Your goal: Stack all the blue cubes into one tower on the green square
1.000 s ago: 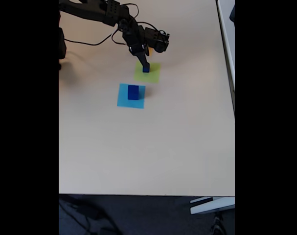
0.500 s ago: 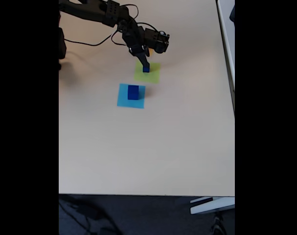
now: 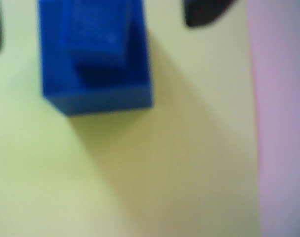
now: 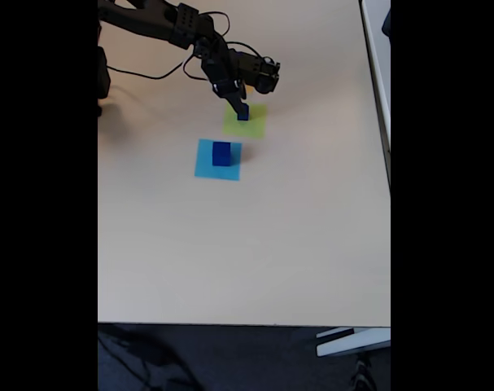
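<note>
lying flat and matte on the smooth beige table: the green square, thin lime paper, and just below-left of it in the fixed view a light-blue paper square. sitting on the green square in the wrist view, blurred: a hard-edged, glossy royal-blue cube with a smaller blue cube stacked on top. showing in the fixed view as one small blue stack near the paper's upper-left part. resting apart on the light-blue square: a larger blue cube, solid and boxy. hanging directly over the stack: the black gripper, dark fingertips flanking the cubes in the wrist view; spread or clamped, impossible to tell.
</note>
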Controlling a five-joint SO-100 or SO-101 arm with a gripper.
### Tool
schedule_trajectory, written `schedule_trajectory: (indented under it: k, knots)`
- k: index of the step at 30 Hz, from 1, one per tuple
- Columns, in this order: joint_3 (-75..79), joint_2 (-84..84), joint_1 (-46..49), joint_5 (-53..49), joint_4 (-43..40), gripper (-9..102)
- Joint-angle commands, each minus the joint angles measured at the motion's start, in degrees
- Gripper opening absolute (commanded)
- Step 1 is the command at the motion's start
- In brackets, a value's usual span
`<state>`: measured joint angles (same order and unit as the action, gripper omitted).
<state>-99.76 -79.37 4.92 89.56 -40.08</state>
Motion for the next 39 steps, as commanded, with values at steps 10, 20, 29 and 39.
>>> schedule_trajectory:
  k: [10,20,29,39]
  knots:
    - [0.0,-1.23,0.62,-0.09,0.88,15]
    - [-0.18,-1.14,0.7,0.09,1.05,12]
    - [-1.32,-1.05,1.05,-0.18,2.81,10]
    - [-1.41,-1.05,1.05,-0.26,2.81,8]
